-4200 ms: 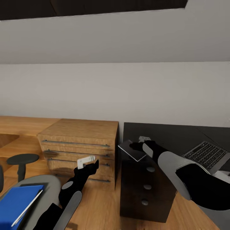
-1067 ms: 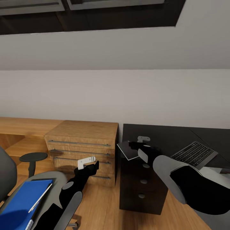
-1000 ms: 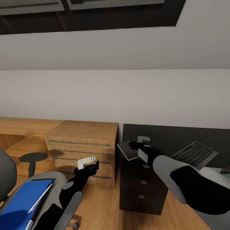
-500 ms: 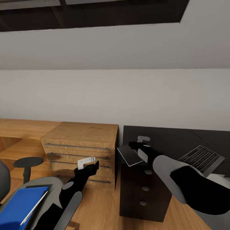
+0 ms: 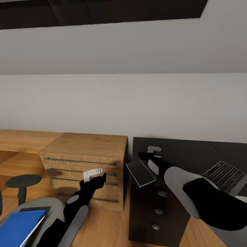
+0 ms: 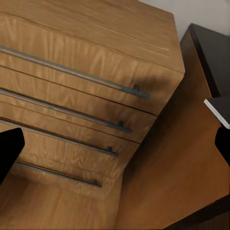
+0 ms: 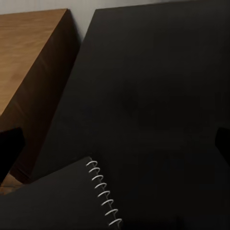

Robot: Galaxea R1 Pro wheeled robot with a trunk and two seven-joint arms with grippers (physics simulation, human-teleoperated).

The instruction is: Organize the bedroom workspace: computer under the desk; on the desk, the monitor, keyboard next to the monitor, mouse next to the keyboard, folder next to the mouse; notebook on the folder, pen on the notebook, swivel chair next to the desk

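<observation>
My right gripper (image 5: 149, 153) is open above a dark spiral notebook (image 5: 140, 172), which hangs tilted over the front left corner of the black desk (image 5: 185, 151). The notebook's wire spiral (image 7: 103, 191) shows in the right wrist view above the dark desktop (image 7: 143, 86). My left gripper (image 5: 96, 175) is open and holds nothing, in front of the wooden drawer chest (image 5: 85, 154). A blue folder (image 5: 17, 228) lies on the grey swivel chair seat (image 5: 51, 206) at lower left, with a thin white pen (image 5: 32, 230) on it.
An open laptop (image 5: 226, 176) sits on the black desk at right. Below the desk's corner is a dark drawer unit with round knobs (image 5: 159, 206). The chair's armrest (image 5: 23, 180) stands left of the chest. The left wrist view faces the chest's drawer handles (image 6: 72, 72).
The whole view has shifted, so the chair and folder sit lower left and the laptop further right. The notebook hangs slightly lower under my right gripper. Both arms hold their pose.
</observation>
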